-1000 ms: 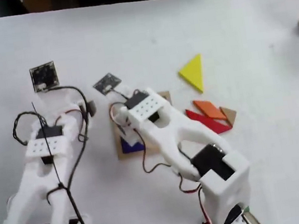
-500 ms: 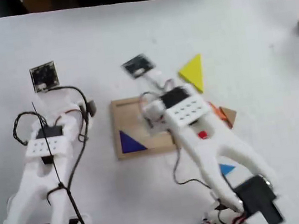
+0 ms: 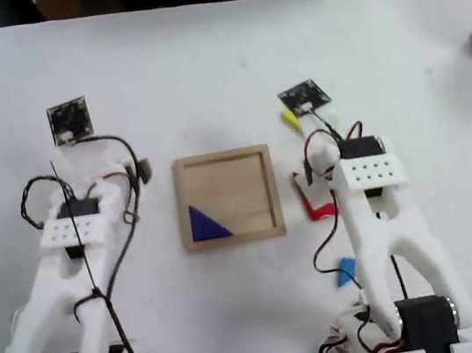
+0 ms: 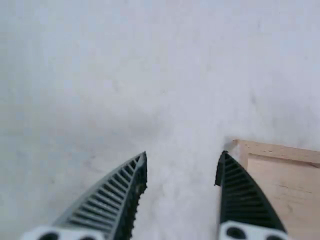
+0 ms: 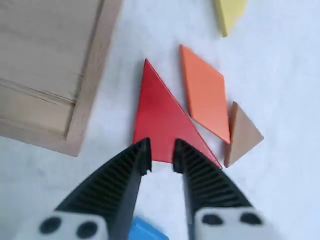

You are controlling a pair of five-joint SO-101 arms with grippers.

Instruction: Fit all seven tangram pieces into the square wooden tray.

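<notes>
- The tray [image 3: 227,178] sits mid-table between the arms; a blue triangle [image 3: 206,224] lies in its near-left corner.
- The right gripper [image 5: 161,152] hangs over the red triangle [image 5: 159,120] just off the tray's right edge; fingers narrowly parted and empty; likely lining up a pick.
- The left gripper [image 4: 182,167] gapes wide and empty by the tray's left rim; seemingly keeping clear.

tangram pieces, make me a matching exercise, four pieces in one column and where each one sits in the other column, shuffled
Pieces:
1. dark blue triangle
2. red triangle
3. orange parallelogram
4. brown triangle

Places:
A. between the red and brown pieces
B. in a corner of the wooden tray
C. outside the tray, closest of these to its wall
D. outside the tray, farthest of these from it

Pairs: 1-B; 2-C; 3-A; 4-D
</notes>
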